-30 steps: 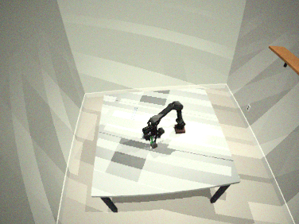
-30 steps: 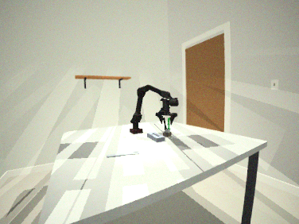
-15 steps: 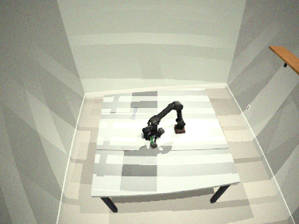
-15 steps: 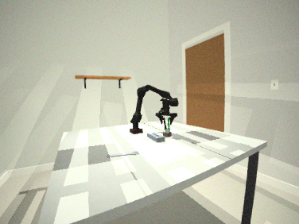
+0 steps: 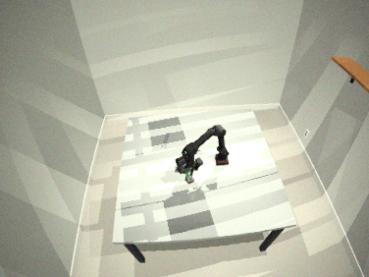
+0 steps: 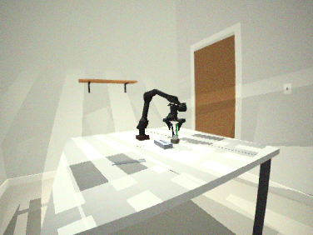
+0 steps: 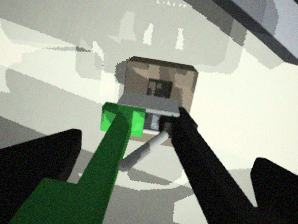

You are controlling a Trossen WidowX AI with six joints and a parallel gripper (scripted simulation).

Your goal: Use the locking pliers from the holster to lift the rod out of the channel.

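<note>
Pliers (image 5: pixel 187 173) (image 6: pixel 176 130) (image 7: pixel 102 165) stood handles-up in tan holster (image 5: pixel 190 181) (image 6: pixel 175 142) (image 7: pixel 187 82) on tabletop (image 5: pixel 245 206) (image 6: pixel 187 183) | hand (image 5: pixel 189 165) (image 6: pixel 175 122) (image 7: pixel 168 153) overhead, fingers wide apart, unclamped | wrist view: green handle left, black right, both between fingers | closing line judged to run across handle spread

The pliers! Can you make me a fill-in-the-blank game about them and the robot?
1. One handle of the pliers is black and the other is ____.
2. The robot's hand is ____, not shut.
3. The pliers stand in a small brown ____ on the table.
4. On the wall in the exterior view, the shelf is to the ____ of the door.

Missing words: green; open; holster; left
</note>
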